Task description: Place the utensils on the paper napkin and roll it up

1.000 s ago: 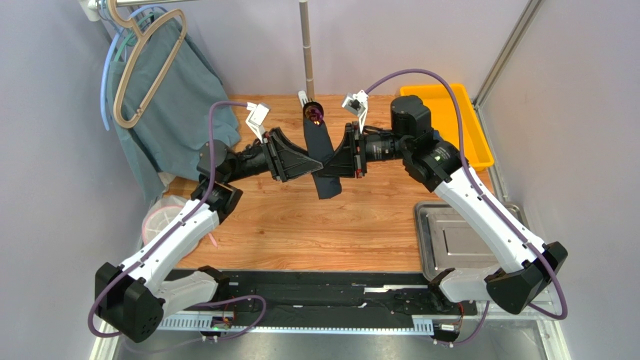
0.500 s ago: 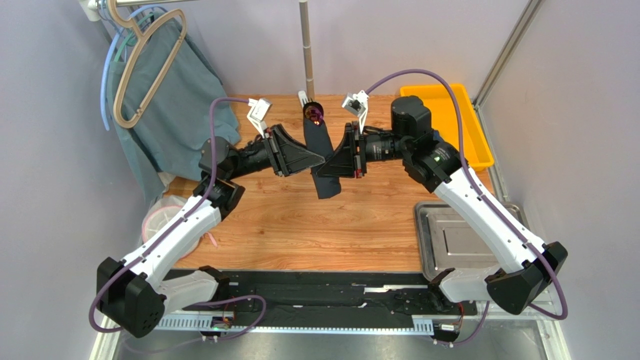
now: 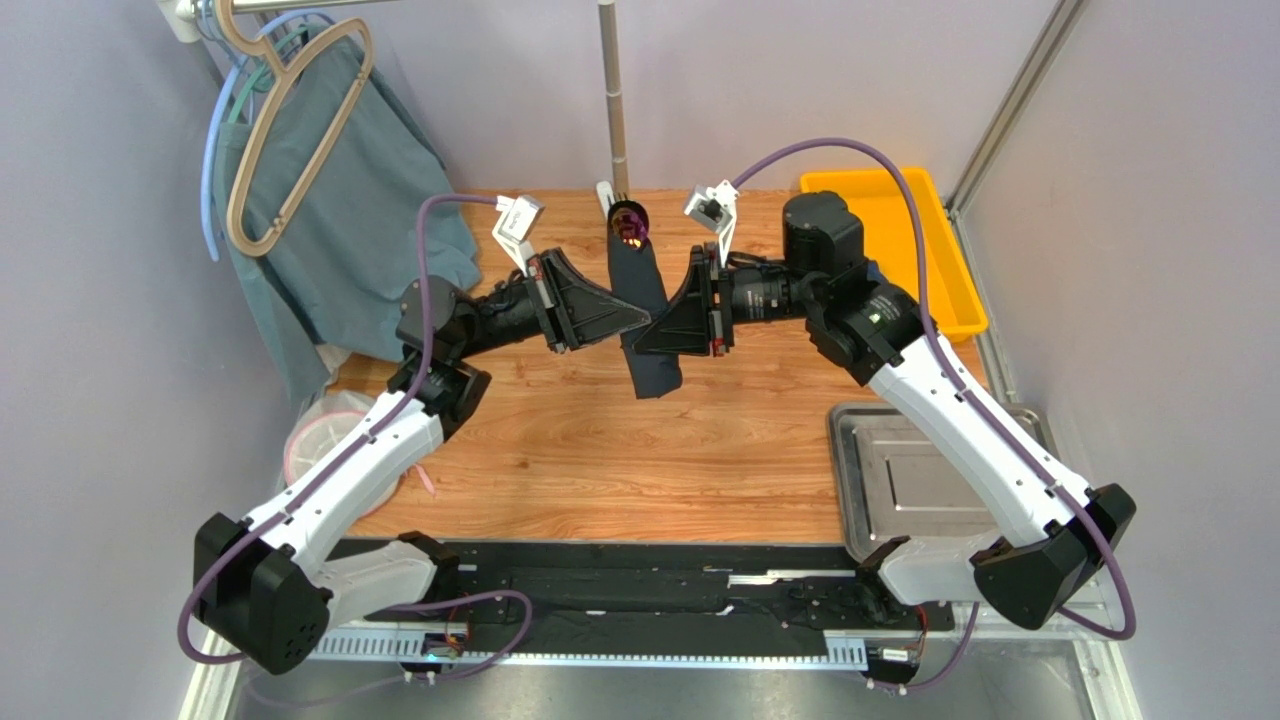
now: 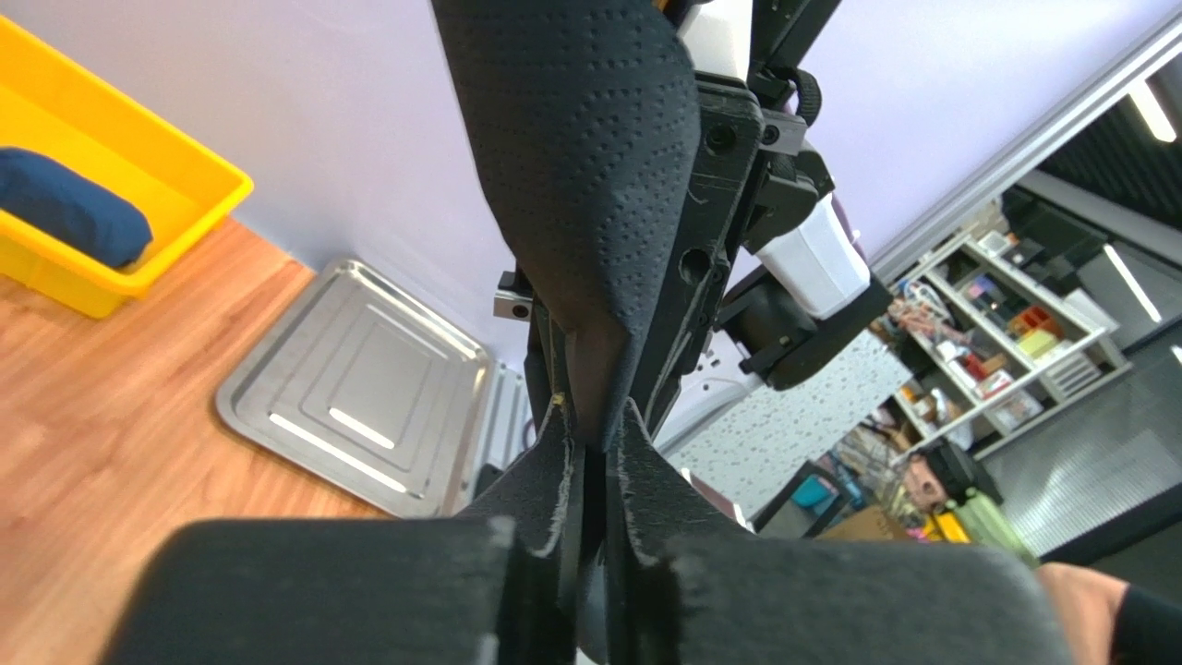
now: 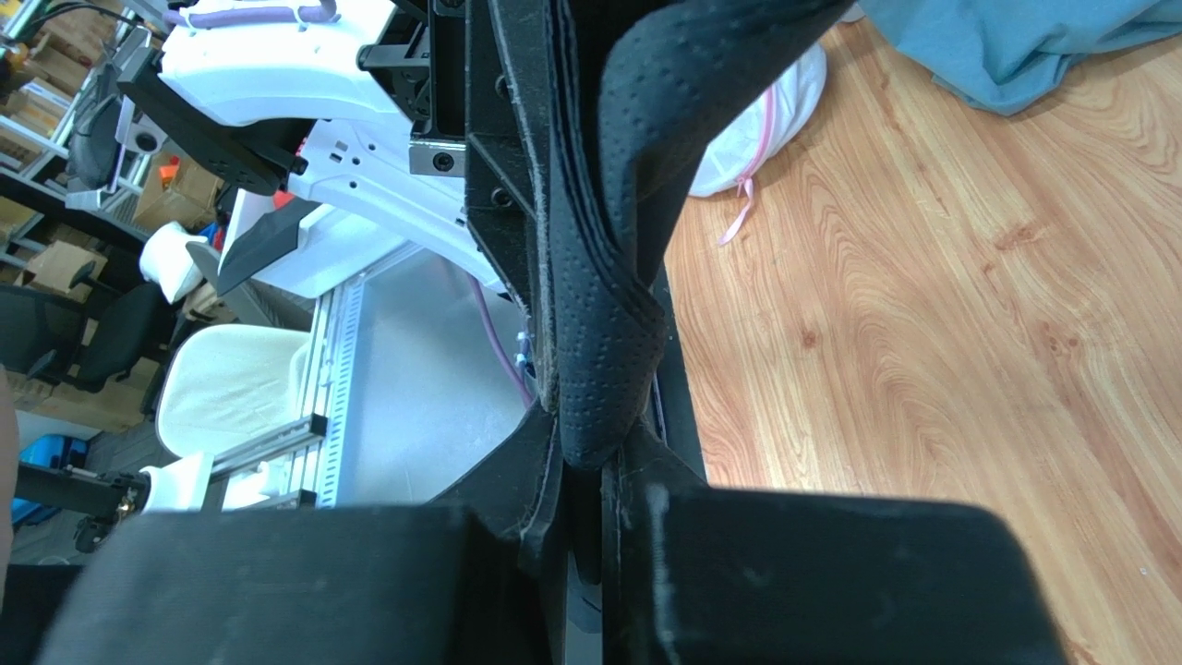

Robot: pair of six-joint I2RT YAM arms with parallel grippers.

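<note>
The black paper napkin (image 3: 649, 360) hangs upright in the air over the back of the wooden table, folded into a long dimpled strip (image 4: 583, 166). A dark purple shiny end (image 3: 627, 225), perhaps the utensils, shows at its top; little else of the utensils is visible. My left gripper (image 3: 643, 317) reaches in from the left, its jaws pinched on the strip's edge (image 4: 594, 437). My right gripper (image 3: 669, 323) faces it from the right, shut on the same napkin (image 5: 600, 457). The two grippers nearly touch tip to tip.
A steel tray (image 3: 902, 480) lies at the right front. A yellow bin (image 3: 902, 225) at the back right holds a dark blue bundle (image 4: 63, 208). A teal cloth on a hanger (image 3: 331, 210), a white bag (image 3: 323, 443) and a metal pole (image 3: 613, 90) stand left and behind.
My left gripper's jaws have closed on the napkin. The right gripper and the napkin have stayed put.
</note>
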